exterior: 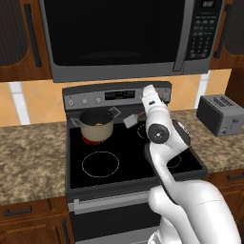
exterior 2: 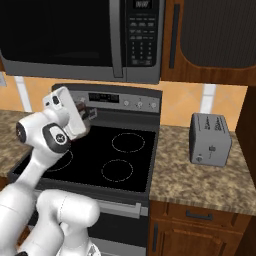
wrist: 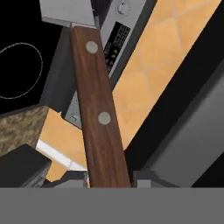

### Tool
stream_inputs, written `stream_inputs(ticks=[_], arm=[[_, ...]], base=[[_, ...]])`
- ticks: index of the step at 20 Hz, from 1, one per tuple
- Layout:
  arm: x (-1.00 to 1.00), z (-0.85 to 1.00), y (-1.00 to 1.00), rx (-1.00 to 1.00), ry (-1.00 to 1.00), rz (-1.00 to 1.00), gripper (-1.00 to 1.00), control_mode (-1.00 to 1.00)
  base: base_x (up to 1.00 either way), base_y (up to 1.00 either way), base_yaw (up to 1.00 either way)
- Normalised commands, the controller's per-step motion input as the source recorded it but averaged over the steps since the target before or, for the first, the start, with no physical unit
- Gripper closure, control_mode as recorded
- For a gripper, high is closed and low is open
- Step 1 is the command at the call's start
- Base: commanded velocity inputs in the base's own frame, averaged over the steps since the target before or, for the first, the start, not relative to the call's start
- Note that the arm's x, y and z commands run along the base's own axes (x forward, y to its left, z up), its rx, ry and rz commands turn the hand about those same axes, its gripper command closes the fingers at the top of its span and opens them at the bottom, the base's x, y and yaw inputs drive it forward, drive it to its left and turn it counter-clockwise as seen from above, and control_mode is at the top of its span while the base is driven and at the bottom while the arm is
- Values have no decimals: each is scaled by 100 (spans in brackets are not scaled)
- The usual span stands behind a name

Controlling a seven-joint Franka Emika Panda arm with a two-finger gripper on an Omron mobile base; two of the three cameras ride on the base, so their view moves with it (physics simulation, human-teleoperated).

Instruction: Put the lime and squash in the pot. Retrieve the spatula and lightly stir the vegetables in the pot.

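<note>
My gripper (exterior: 141, 116) is shut on the spatula (wrist: 98, 118), which has a brown wooden handle with two rivets and a flat grey blade (exterior: 129, 121). The blade hangs over the stove, just right of the pot (exterior: 97, 126). That cream pot with a dark rim and grey handles stands on the back left burner. A bit of the yellow squash (exterior: 98, 125) shows inside it. The lime is hidden. In the right base view the gripper (exterior 2: 89, 114) sits by the stove's back panel, and my arm covers the pot. In the hand view the gripper (wrist: 109, 178) clamps the handle's lower end.
The black stovetop (exterior: 133, 157) has free burners at front and right. A grey toaster (exterior: 220, 114) stands on the granite counter to the right. A microwave (exterior: 124, 38) hangs low above the stove's control panel (exterior: 119, 94).
</note>
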Motion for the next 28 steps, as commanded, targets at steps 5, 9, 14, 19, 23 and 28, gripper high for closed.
stream_inputs(ticks=[5,9,14,19,23,28], arm=[[1,10,61,-63,-17,0,100,-100],[12,18,54,-58,-19,0,100,-100],[47,8,60,-48,2,0,100,-100],[57,-40,74,-49,14,1,100,-100],[39,-40,53,-41,14,2,100,-100],[12,11,43,-21,-2,3,100,-100]], base=[[0,0,0],[0,0,0],[0,0,0],[0,0,0],[0,0,0],[0,0,0]])
